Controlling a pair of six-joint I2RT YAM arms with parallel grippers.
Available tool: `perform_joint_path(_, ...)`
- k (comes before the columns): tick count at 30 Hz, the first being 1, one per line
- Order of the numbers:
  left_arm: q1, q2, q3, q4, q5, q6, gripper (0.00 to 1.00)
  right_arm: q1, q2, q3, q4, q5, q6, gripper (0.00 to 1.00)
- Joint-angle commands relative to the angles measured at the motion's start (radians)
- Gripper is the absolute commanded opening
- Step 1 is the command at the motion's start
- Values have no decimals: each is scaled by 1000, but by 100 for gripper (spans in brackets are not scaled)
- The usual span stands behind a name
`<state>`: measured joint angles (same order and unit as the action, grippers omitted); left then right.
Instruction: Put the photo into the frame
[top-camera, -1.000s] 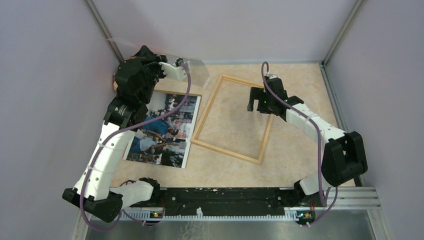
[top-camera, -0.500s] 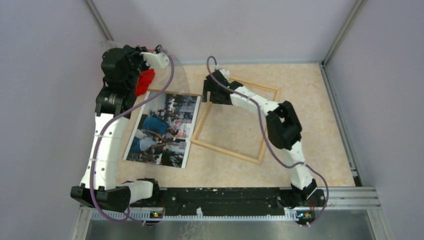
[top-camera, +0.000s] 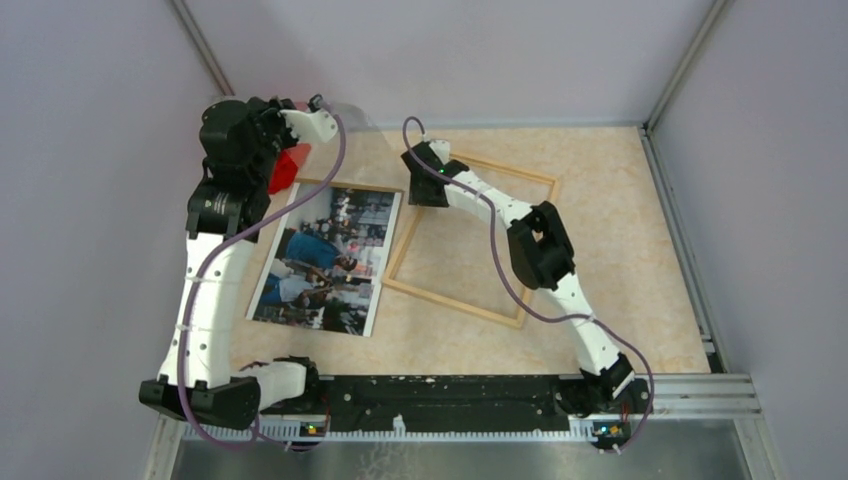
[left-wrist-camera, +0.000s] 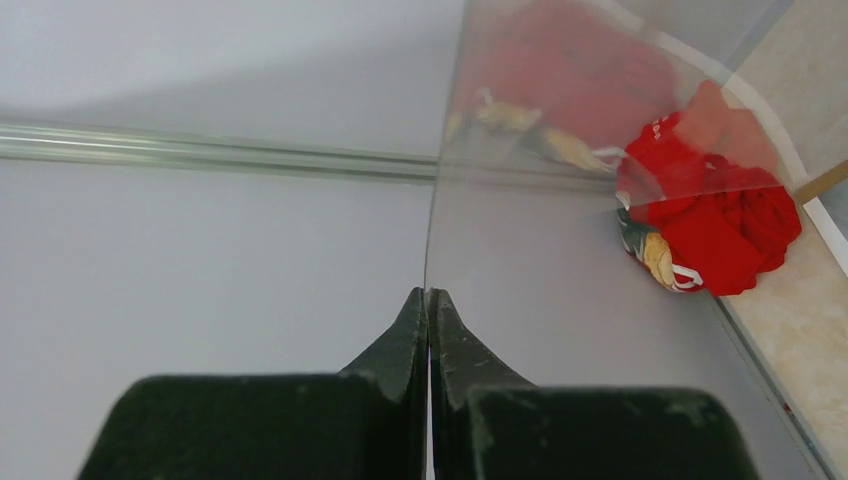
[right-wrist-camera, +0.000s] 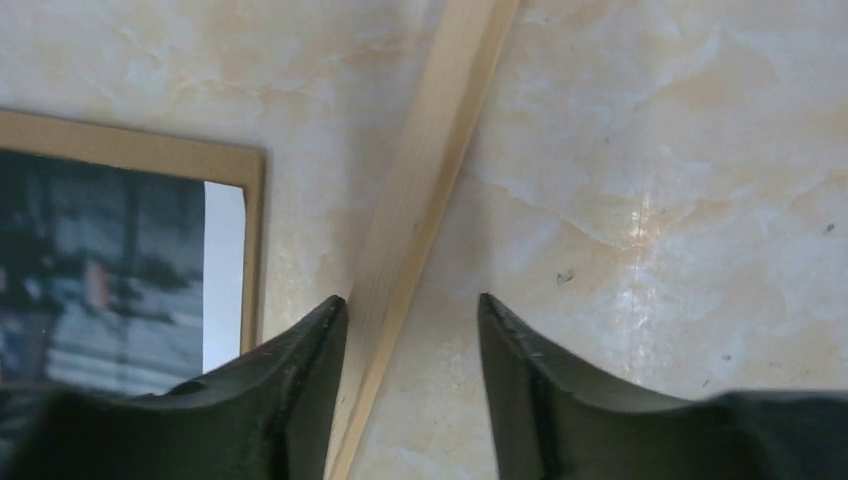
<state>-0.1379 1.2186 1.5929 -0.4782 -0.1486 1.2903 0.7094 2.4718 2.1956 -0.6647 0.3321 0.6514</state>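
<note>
Since a second ago, the right arm has been swung from the right side of the bench across to the far left corner of the frame, and its jaws have been partly drawn in from a wider spread. The left arm has been moved a little further towards the back left corner.

The right jaws are seen apart, set astride the frame's left long rail. In the right wrist view that rail runs between the fingers, hard against the left one and clear of the right one, so no grip is yet made. The left jaws are closed on the edge of a clear pane, which is held up off the bench.

The photo lies face up on a brown backing board, just to the left of the frame. Its long axis runs near to far, roughly parallel with the frame's long rails. From the right jaws it lies to the left and nearer the bases, with only the rail and a strip of bench between. The right arm is judged the nearer to the photo, and the left is occupied by the pane.
</note>
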Motion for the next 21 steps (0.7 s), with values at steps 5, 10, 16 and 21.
perform_joint_path(5, 5, -52, -13, 46, 11, 6, 0, 2, -70, -152, 70, 18, -208, 25)
perform_joint_path(10, 5, -44, -15, 47, 11, 3, 0, -4, -165, -319, 117, -131, -384, 15)
perform_joint_path(16, 4, -45, -21, 50, 12, 6, 0, -5, -306, -549, 179, -260, -488, 11)
perform_joint_path(21, 4, -39, -25, 59, 16, 7, 0, -2, -433, -685, 178, -365, -542, 7)
